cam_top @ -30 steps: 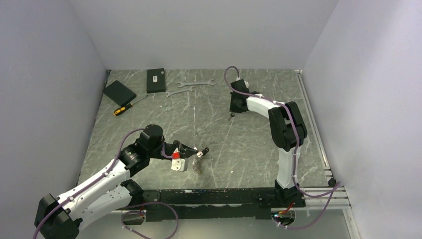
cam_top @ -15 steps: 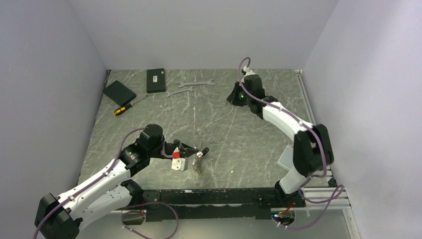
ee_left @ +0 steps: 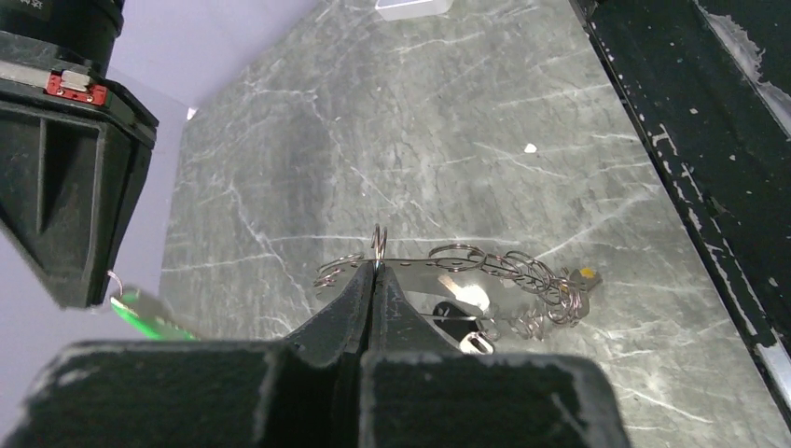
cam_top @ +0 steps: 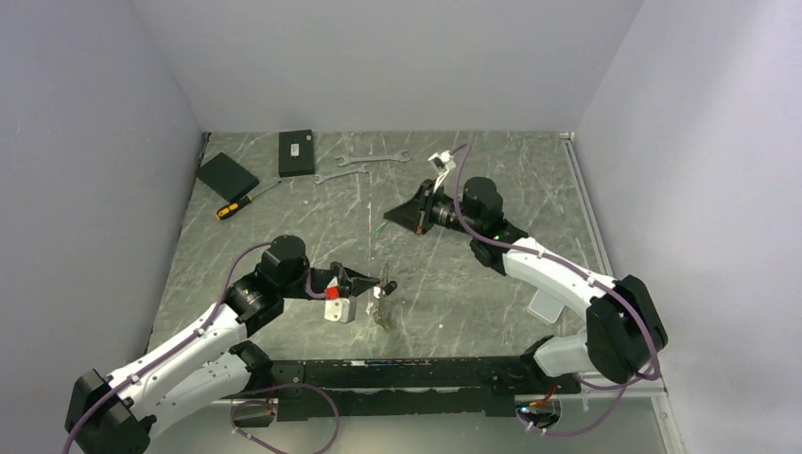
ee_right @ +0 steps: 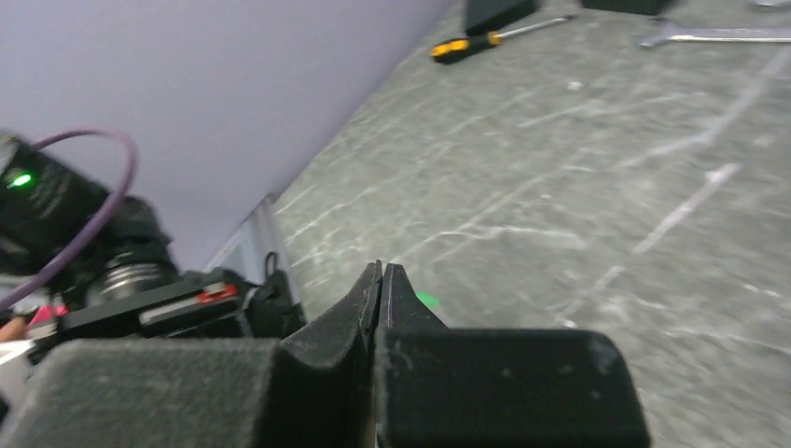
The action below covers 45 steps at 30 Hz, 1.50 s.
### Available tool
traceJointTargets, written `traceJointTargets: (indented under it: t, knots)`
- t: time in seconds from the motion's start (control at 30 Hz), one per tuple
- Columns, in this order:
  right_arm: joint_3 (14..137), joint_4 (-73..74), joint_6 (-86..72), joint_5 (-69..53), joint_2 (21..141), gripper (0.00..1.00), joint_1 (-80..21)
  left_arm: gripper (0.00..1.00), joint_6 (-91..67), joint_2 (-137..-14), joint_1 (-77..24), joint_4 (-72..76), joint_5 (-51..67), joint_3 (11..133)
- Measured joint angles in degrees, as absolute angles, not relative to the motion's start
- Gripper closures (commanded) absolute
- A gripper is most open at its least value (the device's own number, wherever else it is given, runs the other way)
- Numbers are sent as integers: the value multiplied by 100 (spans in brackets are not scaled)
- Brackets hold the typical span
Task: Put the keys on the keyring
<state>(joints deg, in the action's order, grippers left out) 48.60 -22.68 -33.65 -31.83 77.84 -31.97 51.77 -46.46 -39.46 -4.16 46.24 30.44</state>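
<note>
My left gripper [cam_top: 386,283] is shut on the keyring [ee_left: 378,239], pinching a wire ring edge-on well above the table. A flat metal plate and a chain of smaller rings [ee_left: 527,277] trail from it, hanging in a bunch [cam_top: 379,310]. My right gripper [cam_top: 390,217] is shut and points left toward the left gripper, raised above mid-table. The keys' green tag [ee_left: 149,315] dangles under its tip on a small loop. The same green tag [cam_top: 378,229] shows from above and past the shut right fingertips [ee_right: 426,301]. The key blades are too small to make out.
Two silver wrenches [cam_top: 374,159] lie at the back. Left of them are a black box [cam_top: 296,151], a black pad [cam_top: 227,173] and a yellow-handled screwdriver [cam_top: 236,203]. A white piece [cam_top: 547,305] lies under the right arm. A black rail [cam_top: 416,371] runs along the near edge.
The right arm swung from the back right up and left toward the table's middle, turning its gripper to point at the left gripper with the green tag hanging. The left arm barely moved.
</note>
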Motion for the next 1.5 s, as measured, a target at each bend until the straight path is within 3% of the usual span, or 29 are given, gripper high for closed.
traceJointTargets:
  t: [0.2,0.53,0.73,1.5]
  knots:
    - [4737,-2622,-3636,-2753,7371,100,-4056,100,5063,-4615,-3946,-239,4517,3044]
    - [4464,-2235,-4060,-1131,6812,100,-4665,100,4899,-4737,-3946,-143,4257,3044]
    - [3726,-2324,-4923,-1046,6768,100,-4593,100,4899,-4823,-3946,-158,4285,3044]
    - [4150,-1114,-4842,-32,6803,100,-5446,100,5057,-5041,-3946,-99,3426,3055]
